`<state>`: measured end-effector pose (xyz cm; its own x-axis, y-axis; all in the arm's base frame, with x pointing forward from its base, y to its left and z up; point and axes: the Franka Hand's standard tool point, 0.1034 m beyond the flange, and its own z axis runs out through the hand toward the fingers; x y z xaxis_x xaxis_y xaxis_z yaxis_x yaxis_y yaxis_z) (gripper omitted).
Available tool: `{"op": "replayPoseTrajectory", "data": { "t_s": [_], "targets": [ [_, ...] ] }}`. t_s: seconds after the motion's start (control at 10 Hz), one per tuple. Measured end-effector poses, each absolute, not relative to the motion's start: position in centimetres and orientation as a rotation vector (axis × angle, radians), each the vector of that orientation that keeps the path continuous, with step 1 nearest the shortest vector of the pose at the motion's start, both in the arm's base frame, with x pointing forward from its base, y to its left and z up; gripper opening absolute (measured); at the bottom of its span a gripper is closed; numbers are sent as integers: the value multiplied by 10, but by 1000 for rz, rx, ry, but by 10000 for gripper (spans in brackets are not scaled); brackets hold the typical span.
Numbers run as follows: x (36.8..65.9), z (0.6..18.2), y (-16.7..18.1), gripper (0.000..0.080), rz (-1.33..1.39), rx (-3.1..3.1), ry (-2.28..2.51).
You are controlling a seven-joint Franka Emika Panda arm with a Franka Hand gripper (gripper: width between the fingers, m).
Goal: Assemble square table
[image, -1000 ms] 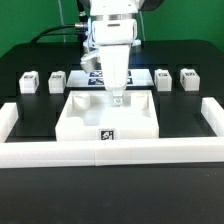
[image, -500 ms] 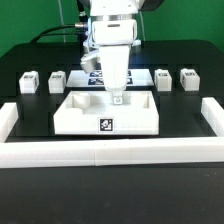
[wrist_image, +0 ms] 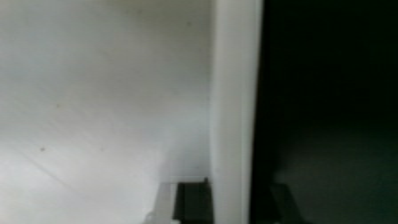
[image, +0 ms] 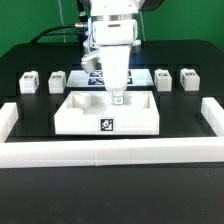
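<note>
Table top: one white square tray (image: 80,120), tilted, its front edge raised off the black table (image: 35,108); this is the landmark for all that follows.
Tag on table top: one black-white tag (image: 106,125), centred on its front wall.
Gripper: one (image: 118,99), at the middle of the table top's rear wall, pointing straight down.
Grip: jaws narrowed around that rear wall (wrist_image: 237,100). In the wrist view one dark finger (wrist_image: 192,203) lies against the wall, and the other is lost in the dark beside it.
Leg blocks: four, all behind the table top's rear edge.
Legs to the exterior view's left: two (image: 29,81) (image: 57,78), apart from the table top.
Legs to the exterior view's right: two (image: 163,77) (image: 188,78), likewise apart.
Marker board: one (image: 93,75), behind the table top, partly hidden by the arm.
Border wall: one (image: 110,152), running in front of the table top and up both sides.
</note>
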<state>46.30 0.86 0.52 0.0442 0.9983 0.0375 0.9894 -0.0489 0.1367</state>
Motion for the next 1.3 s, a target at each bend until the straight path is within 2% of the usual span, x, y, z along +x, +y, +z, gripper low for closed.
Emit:
{"op": "replayPoseTrajectory", "data": {
  "t_s": [0.2,0.3,0.8,0.9,1.0,1.1,1.2,1.3],
  "targets": [
    [478,6,68,60,238,2180,2164],
    [486,5,83,60,254,2196,2151],
    [491,4,82,72,181,2244,2119],
    [491,4,82,288,180,2245,2119],
    [491,4,82,423,180,2245,2118],
    [491,4,82,423,180,2246,2118],
    [491,4,81,578,180,2246,2118],
    [491,3,81,578,180,2246,2118]
  ]
}}
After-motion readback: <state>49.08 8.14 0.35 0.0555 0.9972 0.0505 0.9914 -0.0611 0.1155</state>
